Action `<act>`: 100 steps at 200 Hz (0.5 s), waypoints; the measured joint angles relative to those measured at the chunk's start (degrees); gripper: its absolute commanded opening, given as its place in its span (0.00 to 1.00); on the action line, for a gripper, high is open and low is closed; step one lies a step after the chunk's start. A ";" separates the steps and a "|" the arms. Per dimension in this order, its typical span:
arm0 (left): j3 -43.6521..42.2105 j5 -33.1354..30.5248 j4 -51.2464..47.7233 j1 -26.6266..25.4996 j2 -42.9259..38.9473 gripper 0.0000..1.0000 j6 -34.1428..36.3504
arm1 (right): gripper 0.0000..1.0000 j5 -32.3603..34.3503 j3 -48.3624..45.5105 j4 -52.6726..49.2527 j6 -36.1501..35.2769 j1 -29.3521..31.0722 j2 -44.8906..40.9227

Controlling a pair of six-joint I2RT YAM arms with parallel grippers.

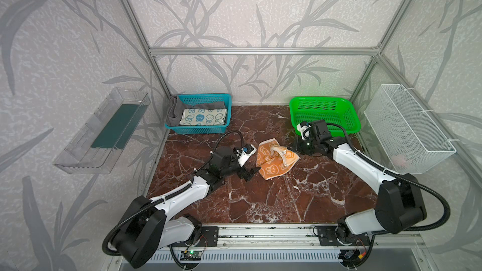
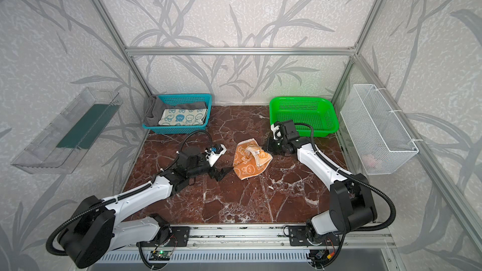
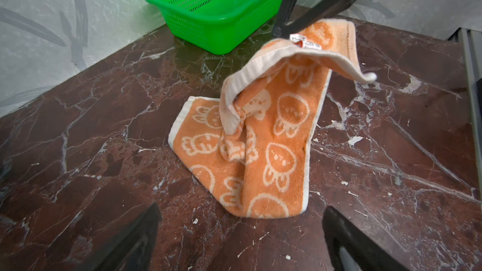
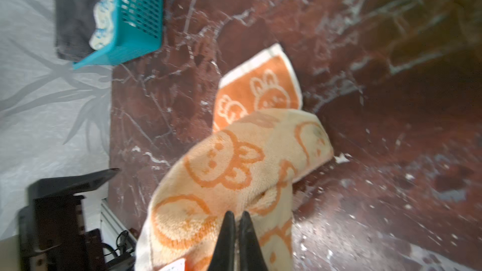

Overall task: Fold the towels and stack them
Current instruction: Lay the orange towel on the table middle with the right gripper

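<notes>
**Orange towel (image 1: 273, 164) pinched at one corner by the right pincer (image 4: 237, 215)**

Brown marbled stone forms the bench (image 1: 260, 199). The orange towel lies near the middle of it in both top views. It is crumpled and partly doubled over, with an orange face printed with cream bunnies below and a paler cream face turned up.

The right pincer has its jaws pressed together on a corner of the cloth, close by a small white tag (image 3: 303, 41). In the left wrist view that corner is held up off the bench, while the rest drapes down and lies on the stone.

The left pincer (image 1: 251, 173) is spread wide, well above the bench and just beside the towel's left edge. Neither fingertip touches the cloth.

At the upper left of the bench a teal basket (image 1: 203, 127) holds the dark grey towel (image 1: 173, 112), which hangs over the basket's left rim. The folded blue-and-cream towel (image 1: 204, 117) lies on top of it. A green basket (image 1: 323, 99) sits at the upper right of the bench, just behind the right pincer.
</notes>
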 measured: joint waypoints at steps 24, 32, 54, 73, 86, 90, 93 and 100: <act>2.75 0.07 -0.26 -0.02 2.14 0.98 1.31 | 0.12 3.34 -3.06 -4.20 -2.12 -1.77 0.63; 3.63 0.26 -0.35 -0.07 3.04 0.98 1.84 | 0.21 4.79 -3.39 -5.81 -2.75 -2.12 0.85; 6.36 0.46 -1.40 -0.37 6.34 0.97 3.96 | 0.44 8.50 -3.34 -8.52 -5.11 -2.73 1.01; 8.52 0.59 -2.43 -0.70 9.09 0.97 5.95 | 0.54 10.99 -3.32 -10.05 -7.41 -2.82 0.76; 9.70 0.94 -2.99 -0.74 10.73 0.97 6.88 | 0.55 11.82 -3.30 -10.93 -9.73 -2.80 -0.17; 9.97 1.05 -3.15 -0.74 11.06 0.96 7.10 | 0.55 12.00 -3.30 -11.10 -10.43 -2.73 -0.63; 10.25 1.18 -3.21 -0.74 11.45 0.96 7.39 | 0.55 12.09 -3.30 -11.21 -11.34 -2.60 -1.14; 10.82 1.31 -3.61 -0.74 12.07 0.96 7.78 | 0.55 12.24 -3.30 -11.23 -12.92 -2.29 -2.23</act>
